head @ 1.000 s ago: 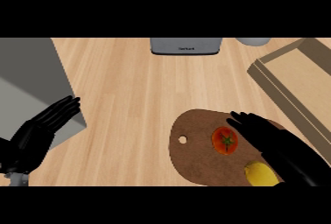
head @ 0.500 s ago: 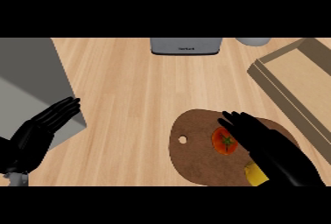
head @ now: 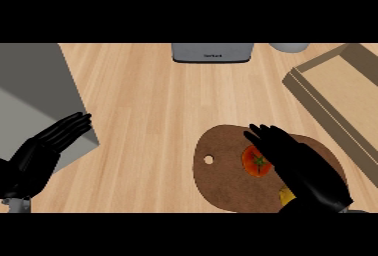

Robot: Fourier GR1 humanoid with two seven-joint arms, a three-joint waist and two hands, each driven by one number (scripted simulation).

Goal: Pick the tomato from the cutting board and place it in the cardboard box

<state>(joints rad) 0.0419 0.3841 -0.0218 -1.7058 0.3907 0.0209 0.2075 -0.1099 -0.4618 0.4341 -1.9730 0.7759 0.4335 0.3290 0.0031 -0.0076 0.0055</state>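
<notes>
A red tomato [head: 255, 161] with a green stem lies on the round brown cutting board [head: 221, 175] at the lower middle. My right hand [head: 299, 162] hovers over the board with straight fingers, its left edge covering the tomato's right side. The cardboard box [head: 339, 95] stands open at the right edge. My left hand [head: 40, 155] rests open at the lower left, fingers pointing up and to the right.
A yellow object [head: 285, 196] peeks out under my right hand on the board. A grey appliance [head: 211, 52] sits at the top middle, a grey round thing [head: 289, 47] beside it. A grey block [head: 37, 95] fills the left side.
My right hand has slid left over the board and now covers part of the tomato and most of the yellow object. The left hand has stayed put.
</notes>
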